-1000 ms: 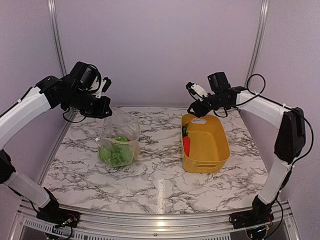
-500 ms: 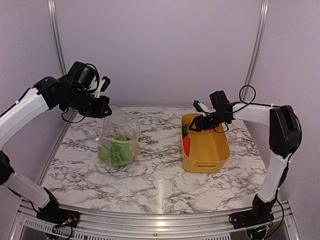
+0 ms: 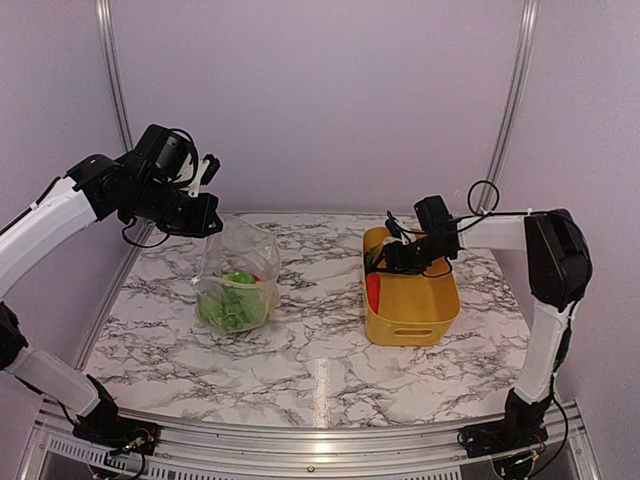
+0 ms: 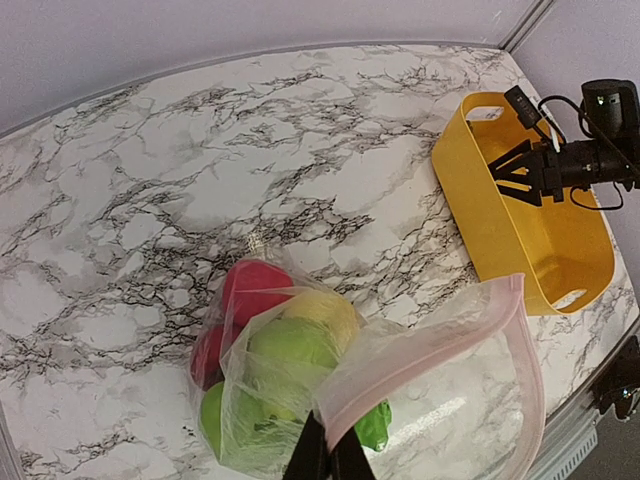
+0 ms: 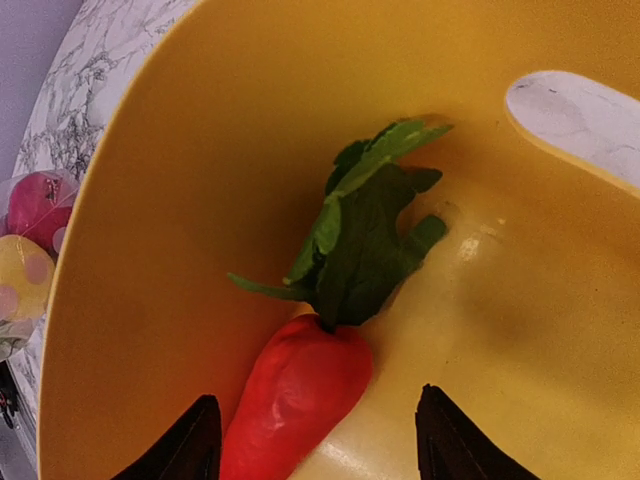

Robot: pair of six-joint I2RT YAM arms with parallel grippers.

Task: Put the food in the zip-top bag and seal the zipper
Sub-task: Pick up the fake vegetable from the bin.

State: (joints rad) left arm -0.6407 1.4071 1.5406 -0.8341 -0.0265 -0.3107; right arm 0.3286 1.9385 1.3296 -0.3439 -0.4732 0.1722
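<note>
Two arms (image 3: 40,230) — white shells (image 3: 500,230), black joints (image 3: 558,262), looped black cables (image 3: 483,196) near the wrists.

One carrot (image 5: 295,400), one yellow basket (image 3: 430,300), one zip-top bag (image 4: 440,370) and one lemon (image 4: 322,312) are visible.

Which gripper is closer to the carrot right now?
Right. The right gripper hangs open just above the carrot in the yellow basket; the left gripper is across the table, shut on the bag rim.
</note>
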